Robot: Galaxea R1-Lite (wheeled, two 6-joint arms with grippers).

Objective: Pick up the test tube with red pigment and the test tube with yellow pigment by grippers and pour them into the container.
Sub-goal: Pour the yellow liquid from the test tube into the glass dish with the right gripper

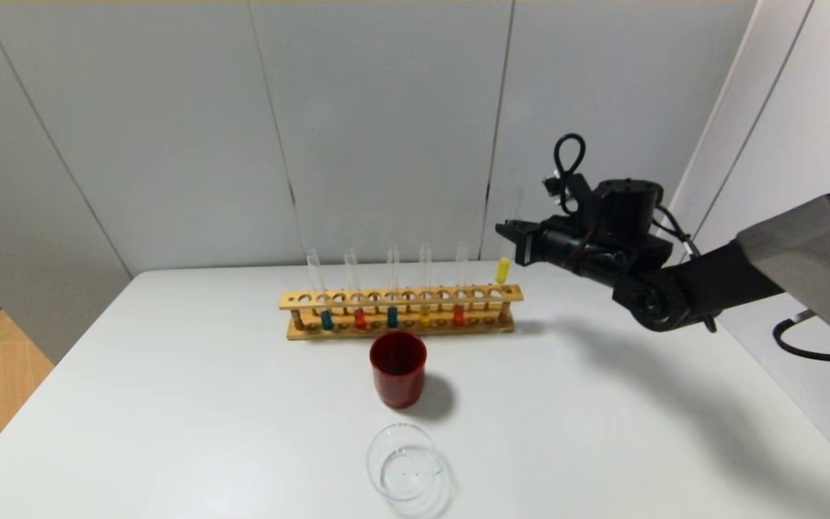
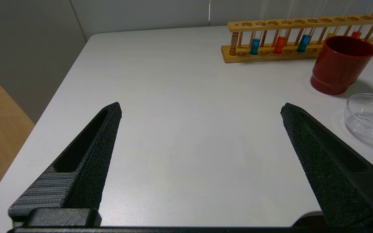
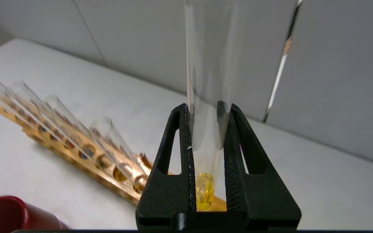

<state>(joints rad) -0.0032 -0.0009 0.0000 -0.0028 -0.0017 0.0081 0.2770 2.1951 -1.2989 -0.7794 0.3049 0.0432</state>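
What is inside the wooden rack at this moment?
The wooden rack holds five upright glass tubes: teal, red-orange, teal, yellow, red-orange. The other holes look empty. The right gripper holds a sixth tube, with yellow liquid, above the rack's right end.

A rack (image 1: 400, 311) stands across the far middle of the worktop (image 1: 170, 404), holding upright tubes in a row. Just near of it, at its middle, stands a cup (image 1: 398, 367); nearer still, close to the near edge, sits the container (image 1: 405, 461). Above the rack's right end, clear of it, the right tool (image 1: 507, 234) holds the test tube with yellow pigment (image 1: 502, 270) upright. The left tool (image 2: 199, 110) hovers over the worktop's near left part, left of the container.
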